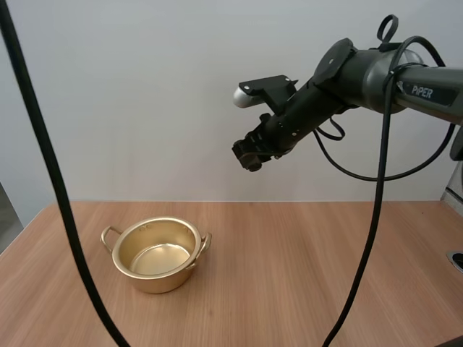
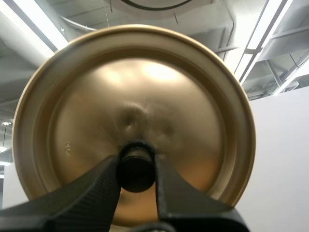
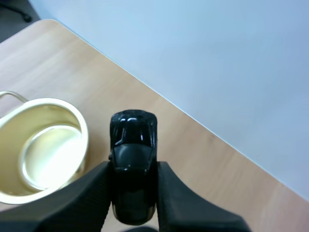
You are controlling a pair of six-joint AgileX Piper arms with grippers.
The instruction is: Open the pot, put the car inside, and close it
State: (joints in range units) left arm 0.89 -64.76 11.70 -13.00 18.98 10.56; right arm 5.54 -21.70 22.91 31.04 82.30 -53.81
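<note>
An open, empty gold pot (image 1: 157, 253) sits at the near left of the table (image 1: 311, 275). High above it and to the right, the right gripper (image 1: 249, 159) pinches a glossy black car (image 3: 133, 159), which should travel left and lower squarely over the rim before release. The left gripper (image 2: 136, 164) pinches the gold lid (image 2: 133, 87) by its black knob (image 2: 136, 173), seemingly held aloft.

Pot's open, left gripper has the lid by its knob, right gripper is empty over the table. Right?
No: the right gripper isn't empty, it is shut on the car, per the right wrist view. The rest holds: pot open, left gripper holding the lid by its knob.
</note>
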